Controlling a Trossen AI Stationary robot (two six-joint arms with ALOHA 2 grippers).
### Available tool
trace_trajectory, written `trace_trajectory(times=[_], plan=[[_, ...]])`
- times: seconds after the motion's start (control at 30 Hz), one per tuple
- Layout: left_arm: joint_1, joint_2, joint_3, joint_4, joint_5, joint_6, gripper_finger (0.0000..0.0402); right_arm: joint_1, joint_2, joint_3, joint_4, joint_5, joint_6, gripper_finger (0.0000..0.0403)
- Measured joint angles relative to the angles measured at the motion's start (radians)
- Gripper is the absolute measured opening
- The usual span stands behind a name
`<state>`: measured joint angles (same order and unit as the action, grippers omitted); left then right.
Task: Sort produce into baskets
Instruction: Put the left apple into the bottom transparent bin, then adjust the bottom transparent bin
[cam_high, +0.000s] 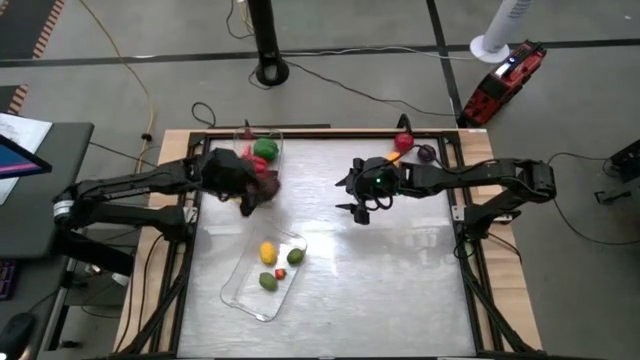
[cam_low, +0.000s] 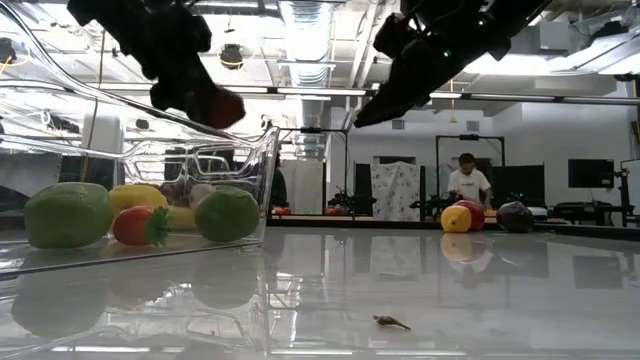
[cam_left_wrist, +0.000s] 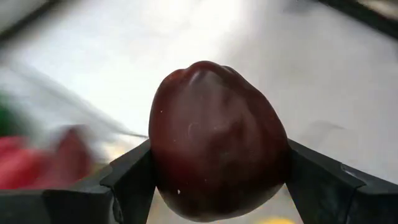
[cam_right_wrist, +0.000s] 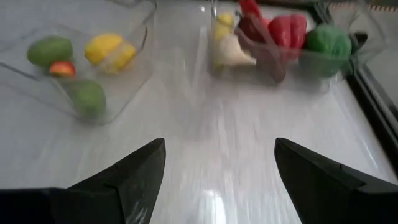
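Dark-red fruit (cam_left_wrist: 214, 146): glossy, rounded, shallow dimple on top; pinched between both fingers of left gripper (cam_high: 258, 193), held clear of the table
Fruit position: just beside far tray (cam_high: 277, 150), on its near side
Far tray: clear plastic, holds green pepper (cam_high: 265, 149), red pepper (cam_right_wrist: 287, 29), white garlic (cam_right_wrist: 233, 52)
Near tray (cam_high: 240, 287): clear, lies at an angle, nearer the camera side than far tray; holds yellow fruit (cam_high: 268, 253), two green fruits (cam_high: 295, 256), small red piece (cam_high: 280, 273)
Right gripper (cam_high: 362, 208): fingers spread, nothing between them, hovering well right of far tray
Loose produce: red piece (cam_high: 404, 142), orange piece (cam_high: 394, 157), dark purple piece (cam_high: 427, 154) at far right corner
Table (cam_high: 380, 280): white, glossy, reflective, black frame
Room: grey floor, cables, person (cam_low: 466, 180) standing far behind the table
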<state>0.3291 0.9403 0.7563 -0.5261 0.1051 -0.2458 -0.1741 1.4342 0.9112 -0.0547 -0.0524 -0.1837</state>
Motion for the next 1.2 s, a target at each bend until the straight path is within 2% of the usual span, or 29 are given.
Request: trace_trajectory(times=[0.1,0.23,0.37,0.5,0.67,0.73,0.8,1.03,1.2], plan=[[-0.088,-0.004,-0.001,0.0,0.109,-0.036,0.0289,-0.004,0.0,0.0,-0.042,0.001,0.001,0.0327],[-0.25,0.01,-0.001,0.004,0.114,-0.076,0.0289,-0.021,0.0,0.0,-0.08,0.001,0.009,0.0327],[-0.39,0.025,-0.003,0.014,0.052,-0.136,0.0295,-0.033,-0.001,0.0,-0.123,0.001,0.011,0.0327],[-0.483,0.033,-0.003,0.014,-0.066,-0.19,0.0331,-0.061,-0.014,0.0,-0.195,0.0,0.011,0.0327],[-0.515,0.039,-0.003,-0.002,-0.092,-0.212,0.0387,-0.096,-0.026,0.0,-0.252,0.001,-0.001,0.033],[-0.515,0.042,-0.003,-0.024,-0.091,-0.214,0.0395,-0.104,-0.032,0.0,-0.261,0.001,-0.005,0.0335],[-0.512,0.041,-0.003,-0.023,-0.101,-0.219,0.0392,-0.109,-0.045,0.0,-0.295,0.002,-0.007,0.034],[-0.508,0.048,-0.003,-0.052,-0.243,-0.226,0.0372,-0.137,-0.099,0.0,-0.378,-0.002,0.024,0.0335],[-0.508,0.062,0.003,-0.043,-0.298,-0.167,0.0368,-0.018,-0.017,0.001,-0.27,-0.09,0.048,0.0327]])
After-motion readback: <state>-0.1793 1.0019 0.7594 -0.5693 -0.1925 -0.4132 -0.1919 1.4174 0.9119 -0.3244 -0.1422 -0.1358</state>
